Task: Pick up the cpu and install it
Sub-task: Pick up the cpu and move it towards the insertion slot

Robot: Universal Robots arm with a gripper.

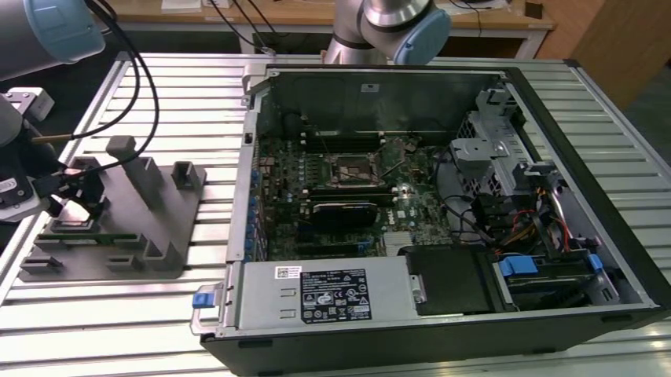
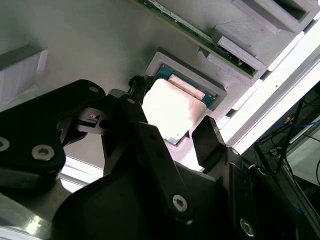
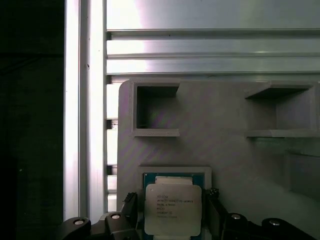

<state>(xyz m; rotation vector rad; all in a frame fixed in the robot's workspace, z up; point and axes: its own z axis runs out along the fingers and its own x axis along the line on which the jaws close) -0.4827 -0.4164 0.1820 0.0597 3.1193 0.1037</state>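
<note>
The cpu [image 3: 172,210], a flat square chip with a silvery-white top [image 2: 172,112], lies in a square pocket of the grey fixture plate [image 3: 215,120]. My gripper [image 3: 172,220] is down over it. One black finger [image 2: 134,97] is at the chip's one side and the other finger [image 2: 206,140] is at the opposite side, but the gripper is open, not shut on the cpu. In the exterior view the gripper [image 1: 78,206] sits low over the fixture [image 1: 157,228] at that view's left. The black-framed socket [image 1: 351,166] lies on the motherboard inside the open computer case [image 1: 545,118].
Upright grey fixture blocks [image 1: 137,169] stand just beside the gripper. A green board [image 1: 89,236] lies in the fixture near it. Cables [image 1: 137,71] hang from the arm over the slatted aluminium table [image 1: 94,322]. The case's metal walls, drive cage [image 1: 488,149] and wiring surround the motherboard.
</note>
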